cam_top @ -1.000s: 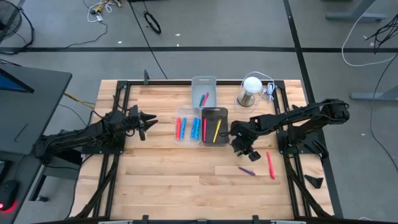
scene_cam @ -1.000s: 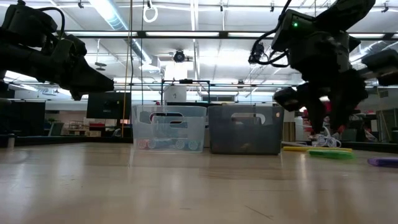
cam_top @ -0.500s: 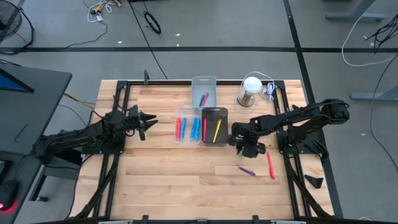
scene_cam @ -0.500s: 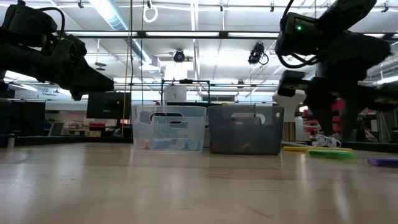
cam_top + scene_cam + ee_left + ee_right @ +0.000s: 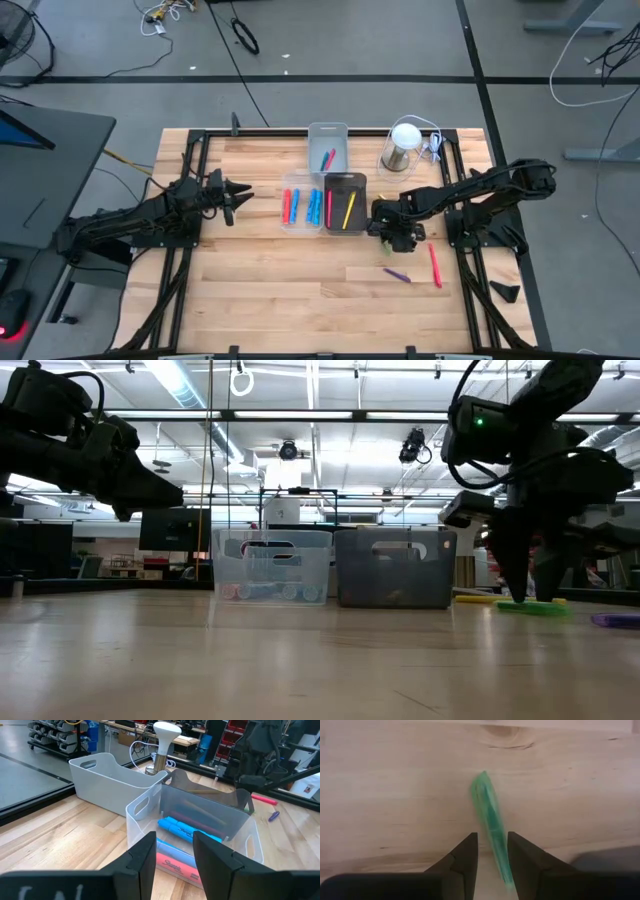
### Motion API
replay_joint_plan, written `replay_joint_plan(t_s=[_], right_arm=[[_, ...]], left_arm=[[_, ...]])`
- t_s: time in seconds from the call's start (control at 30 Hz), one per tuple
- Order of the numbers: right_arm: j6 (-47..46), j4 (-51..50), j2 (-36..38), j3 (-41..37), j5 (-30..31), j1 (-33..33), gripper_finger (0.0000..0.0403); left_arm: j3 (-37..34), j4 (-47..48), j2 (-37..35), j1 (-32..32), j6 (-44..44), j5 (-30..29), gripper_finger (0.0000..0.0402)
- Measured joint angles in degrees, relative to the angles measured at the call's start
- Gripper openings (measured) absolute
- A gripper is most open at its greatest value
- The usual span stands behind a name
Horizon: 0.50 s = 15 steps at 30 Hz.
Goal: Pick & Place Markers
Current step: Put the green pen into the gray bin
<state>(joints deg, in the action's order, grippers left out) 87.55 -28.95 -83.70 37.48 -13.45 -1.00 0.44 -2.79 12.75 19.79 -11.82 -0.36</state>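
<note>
Right gripper, jaws parted, points straight down astride a green marker lying flat on the wooden table beside the dark bin, its long axis running away from the fingers.

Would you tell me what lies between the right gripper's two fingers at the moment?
The green marker lies on the wood between the right gripper's open fingers, shown in the right wrist view.
</note>
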Motion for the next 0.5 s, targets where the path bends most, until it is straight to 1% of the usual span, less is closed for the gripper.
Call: replay_joint_plan(t_s=[0.37,0.5], right_arm=[[1.5,0.3,-3.9,2.9,0.0,-0.8,0.0107],[-1.6,0.1,-6.0,3.3,-0.6,-0.7,0.0107]], left_arm=[[0.0,0.0,0.0,0.0,0.0,0.0,0.0135],[0.0,0.0,0.0,0.0,0.0,0.0,0.0135]])
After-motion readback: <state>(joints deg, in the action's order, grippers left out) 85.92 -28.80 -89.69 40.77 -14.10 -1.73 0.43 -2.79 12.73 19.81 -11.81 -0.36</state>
